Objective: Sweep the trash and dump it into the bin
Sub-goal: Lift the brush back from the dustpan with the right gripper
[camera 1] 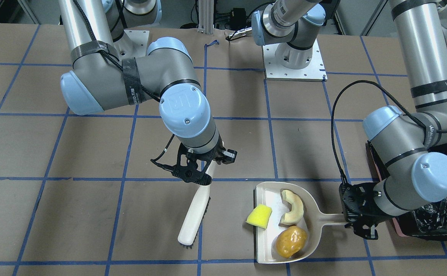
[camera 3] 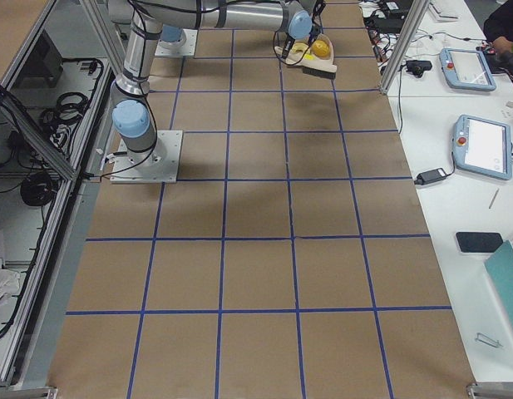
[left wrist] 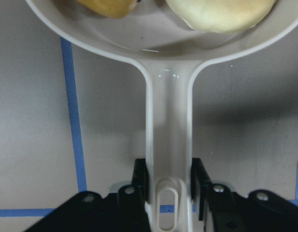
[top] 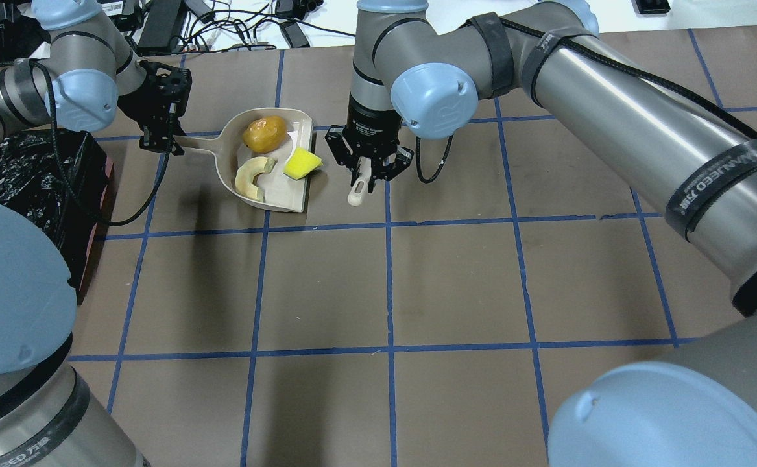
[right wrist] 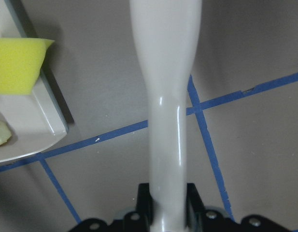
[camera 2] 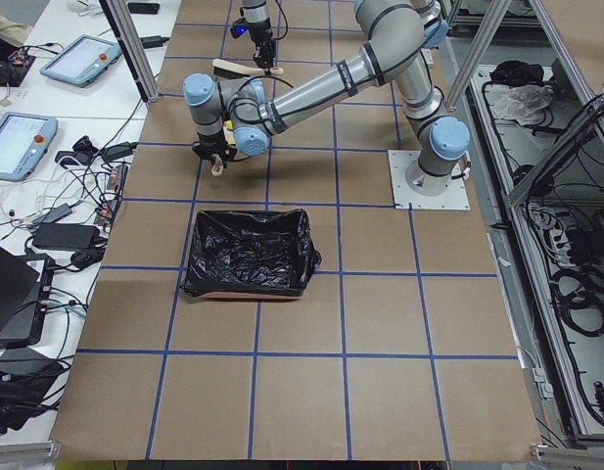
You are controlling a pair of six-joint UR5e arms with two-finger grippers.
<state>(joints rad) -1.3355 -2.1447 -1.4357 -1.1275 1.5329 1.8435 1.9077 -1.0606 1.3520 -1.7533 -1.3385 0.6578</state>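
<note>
The beige dustpan [camera 1: 265, 199] holds the golden-brown potato [camera 1: 291, 241] and the pale melon slice [camera 1: 294, 209]. The yellow sponge piece [camera 1: 259, 216] sits on the pan's open lip, partly over its edge. My left gripper [camera 1: 355, 220] is shut on the dustpan handle [left wrist: 169, 145]. My right gripper [camera 1: 204, 170] is shut on the white brush [camera 1: 194, 214], which hangs bristles down just beside the pan's mouth. The bin [camera 1: 437, 218], lined with a black bag, stands right behind my left wrist and is partly hidden by the arm.
The table is brown with blue tape lines. In the overhead view the bin [top: 28, 168] sits at the left edge, a short way from the dustpan [top: 287, 188]. The arm bases stand at the robot's side of the table.
</note>
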